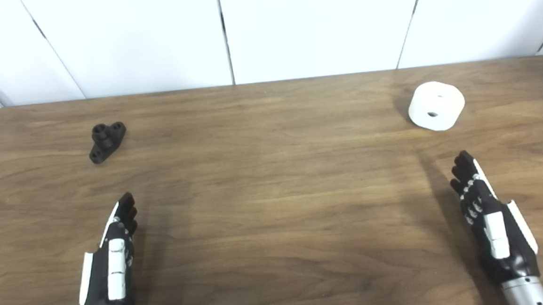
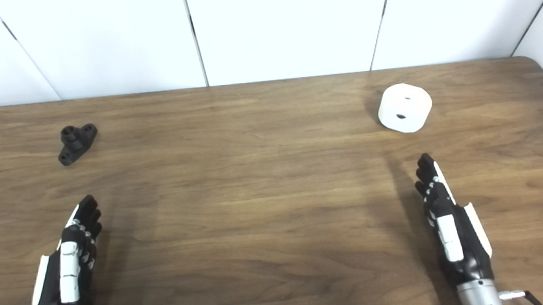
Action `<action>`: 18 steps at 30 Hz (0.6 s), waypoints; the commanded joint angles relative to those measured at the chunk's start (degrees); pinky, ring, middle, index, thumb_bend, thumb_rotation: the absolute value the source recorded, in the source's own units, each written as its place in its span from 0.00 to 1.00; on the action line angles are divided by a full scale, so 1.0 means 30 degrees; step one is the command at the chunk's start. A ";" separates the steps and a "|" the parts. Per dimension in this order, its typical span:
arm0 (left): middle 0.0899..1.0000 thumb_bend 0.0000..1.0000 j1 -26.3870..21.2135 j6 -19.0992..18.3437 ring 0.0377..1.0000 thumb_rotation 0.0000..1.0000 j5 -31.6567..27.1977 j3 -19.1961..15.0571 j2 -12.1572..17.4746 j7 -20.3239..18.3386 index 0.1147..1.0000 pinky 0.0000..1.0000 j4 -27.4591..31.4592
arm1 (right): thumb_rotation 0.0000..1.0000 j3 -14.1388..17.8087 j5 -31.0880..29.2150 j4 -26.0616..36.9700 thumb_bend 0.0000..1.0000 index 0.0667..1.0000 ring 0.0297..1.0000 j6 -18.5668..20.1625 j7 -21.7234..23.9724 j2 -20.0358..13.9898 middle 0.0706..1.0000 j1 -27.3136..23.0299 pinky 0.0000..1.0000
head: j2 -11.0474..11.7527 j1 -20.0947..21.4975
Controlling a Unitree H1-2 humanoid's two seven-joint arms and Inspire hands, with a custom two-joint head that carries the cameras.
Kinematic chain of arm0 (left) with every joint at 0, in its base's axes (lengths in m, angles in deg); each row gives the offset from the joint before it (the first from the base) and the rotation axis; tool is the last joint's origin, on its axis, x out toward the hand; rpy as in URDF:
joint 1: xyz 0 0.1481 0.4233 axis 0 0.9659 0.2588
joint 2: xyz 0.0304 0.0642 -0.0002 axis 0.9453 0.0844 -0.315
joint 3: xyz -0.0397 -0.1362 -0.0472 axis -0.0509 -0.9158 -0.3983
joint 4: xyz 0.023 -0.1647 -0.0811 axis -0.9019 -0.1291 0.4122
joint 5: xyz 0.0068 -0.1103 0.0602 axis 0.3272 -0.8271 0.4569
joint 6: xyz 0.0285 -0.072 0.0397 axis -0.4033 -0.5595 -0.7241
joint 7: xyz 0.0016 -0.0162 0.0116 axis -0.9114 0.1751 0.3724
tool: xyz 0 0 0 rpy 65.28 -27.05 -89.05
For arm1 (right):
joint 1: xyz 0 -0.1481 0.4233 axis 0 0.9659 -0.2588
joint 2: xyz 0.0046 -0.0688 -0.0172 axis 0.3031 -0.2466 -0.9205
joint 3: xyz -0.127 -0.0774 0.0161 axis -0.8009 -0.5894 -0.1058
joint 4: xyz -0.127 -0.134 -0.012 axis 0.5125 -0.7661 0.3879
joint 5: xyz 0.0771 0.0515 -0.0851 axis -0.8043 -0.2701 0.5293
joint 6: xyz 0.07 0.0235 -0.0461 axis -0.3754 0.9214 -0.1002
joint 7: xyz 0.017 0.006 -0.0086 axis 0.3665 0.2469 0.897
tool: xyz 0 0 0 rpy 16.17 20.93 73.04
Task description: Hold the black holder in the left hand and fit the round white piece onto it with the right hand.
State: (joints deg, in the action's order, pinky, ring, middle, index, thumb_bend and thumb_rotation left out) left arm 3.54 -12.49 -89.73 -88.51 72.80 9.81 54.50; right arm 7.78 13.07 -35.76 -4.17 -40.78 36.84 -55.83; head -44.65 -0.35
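Two hands rest low over the near edge of the wooden desk (image 1: 273, 180), and neither holds anything. The left hand (image 1: 111, 263) lies near the desk's near left corner, seen edge-on, its fingers stretched forward and lying close together. The right hand (image 1: 490, 219) sits near the near right corner in the same pose, fingers straight and pointing toward the far edge. From this angle the thumbs are hard to make out, so how wide each hand spreads is uncertain, though both look relaxed and empty.

The black holder (image 1: 106, 141) lies toward the far left of the desk, well ahead of the left hand, with open holes showing in its top. The round white piece (image 1: 436, 105) stands toward the far right corner, ahead of the right hand and apart from it, with small holes in its upper face. Bare wood separates each hand from its part. White wall panels (image 1: 315, 27) rise behind the far edge.
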 commanded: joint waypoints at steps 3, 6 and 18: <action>0.98 0.60 -0.0169 0.0980 0.99 0.96 0.0095 0.0055 -0.0461 -0.0071 0.95 1.00 0.0277 | 1.00 0.0264 -0.0237 -0.0403 0.67 1.00 1.00 -0.1181 -0.0157 -0.0085 1.00 -0.0215 1.00 | 0.0032 -0.0088; 0.98 0.61 -0.0145 0.1021 0.99 0.95 0.0107 0.0082 -0.0523 -0.0091 0.94 1.00 0.0259 | 1.00 0.0316 -0.0366 -0.0522 0.67 1.00 1.00 -0.1312 -0.0154 -0.0061 1.00 -0.0205 1.00 | 0.0134 -0.0251; 0.96 0.56 0.0319 0.1363 0.96 0.94 0.1144 0.0890 -0.1310 0.0319 0.94 1.00 0.0248 | 1.00 0.0621 -0.1249 -0.1597 0.65 1.00 1.00 -0.2237 0.0497 -0.0802 1.00 -0.0128 1.00 | 0.1548 -0.3188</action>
State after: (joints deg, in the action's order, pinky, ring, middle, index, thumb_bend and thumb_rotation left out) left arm 3.63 -10.88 -87.31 -86.33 72.46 10.09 54.43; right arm 8.73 9.91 -37.91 -9.02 -39.70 35.74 -56.25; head -40.25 -9.40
